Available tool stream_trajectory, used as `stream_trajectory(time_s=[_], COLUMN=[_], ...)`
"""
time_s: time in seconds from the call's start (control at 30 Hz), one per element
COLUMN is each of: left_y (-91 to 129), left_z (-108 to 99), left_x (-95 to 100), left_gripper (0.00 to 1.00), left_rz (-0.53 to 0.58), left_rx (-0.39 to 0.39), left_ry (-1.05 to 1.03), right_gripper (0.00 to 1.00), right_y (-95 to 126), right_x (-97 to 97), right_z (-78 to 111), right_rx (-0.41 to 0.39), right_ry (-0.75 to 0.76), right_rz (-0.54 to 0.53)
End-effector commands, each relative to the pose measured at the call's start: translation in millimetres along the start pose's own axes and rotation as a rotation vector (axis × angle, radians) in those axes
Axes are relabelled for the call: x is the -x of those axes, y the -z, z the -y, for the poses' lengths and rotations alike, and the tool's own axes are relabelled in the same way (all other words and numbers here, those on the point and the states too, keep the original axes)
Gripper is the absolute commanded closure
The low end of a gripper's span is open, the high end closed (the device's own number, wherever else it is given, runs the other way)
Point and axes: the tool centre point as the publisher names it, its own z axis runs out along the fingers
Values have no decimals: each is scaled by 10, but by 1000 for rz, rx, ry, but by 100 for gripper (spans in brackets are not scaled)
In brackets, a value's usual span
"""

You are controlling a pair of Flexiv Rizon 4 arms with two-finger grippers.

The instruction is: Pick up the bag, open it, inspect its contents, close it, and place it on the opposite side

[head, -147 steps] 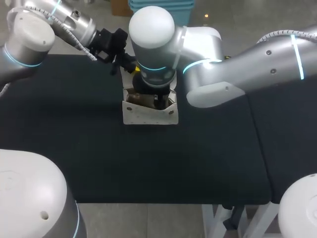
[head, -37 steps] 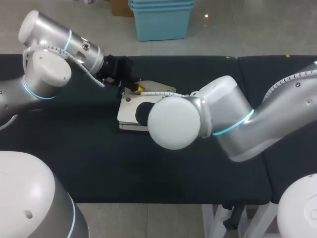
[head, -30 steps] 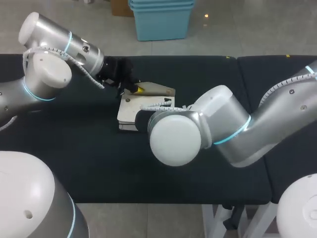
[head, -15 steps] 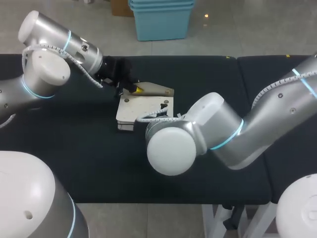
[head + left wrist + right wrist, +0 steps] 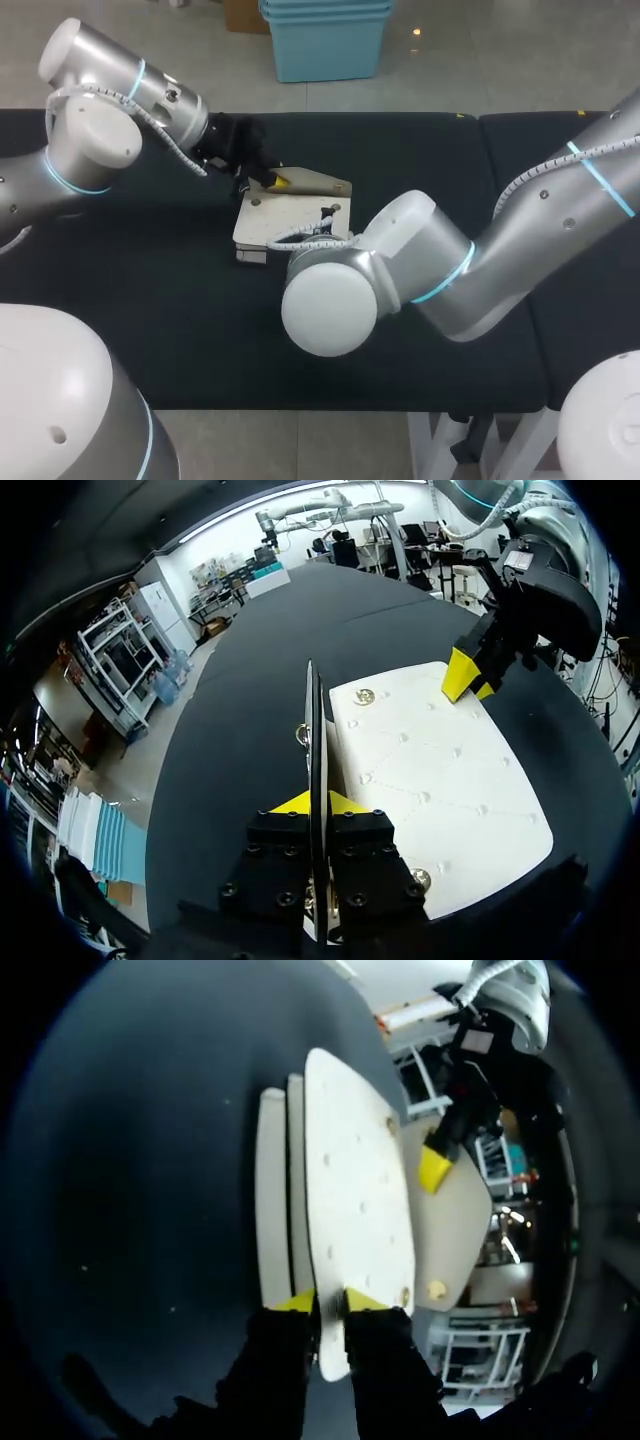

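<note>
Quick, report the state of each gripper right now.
Left gripper: shut on the flap, which stands edge-on between its fingers.
Right gripper: shut on an edge of the white bag.

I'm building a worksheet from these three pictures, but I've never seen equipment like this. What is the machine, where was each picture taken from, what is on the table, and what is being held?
This is a robot with a left arm and a right arm, working at a black table. One picture looks down from above and behind the robot. The two round ones come from a camera on each arm's wrist, looking out along its fingers. A flat white bag lies on the table. Each arm ends in a pincer with two yellow tips. The left pincer grips the bag's lifted flap, which its own camera sees edge-on. The right pincer grips the bag's opposite edge; from above, its own arm mostly hides it.
</note>
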Motion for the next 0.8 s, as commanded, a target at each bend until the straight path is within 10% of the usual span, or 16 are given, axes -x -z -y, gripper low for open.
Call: stream_trajectory(time_s=[0.03, 0.8], left_y=[-9, -87], left_z=[-11, -56], left_x=[-1, -481], left_gripper=[100, 100], left_rz=[-1, 95], left_rx=[-6, -6], left_ry=[-14, -339], right_gripper=[100, 100], right_y=[-47, -109], right_x=[-35, -20], right_z=[-26, 20], right_rx=[-13, -44], right_ry=[-8, -62], right_rz=[5, -8])
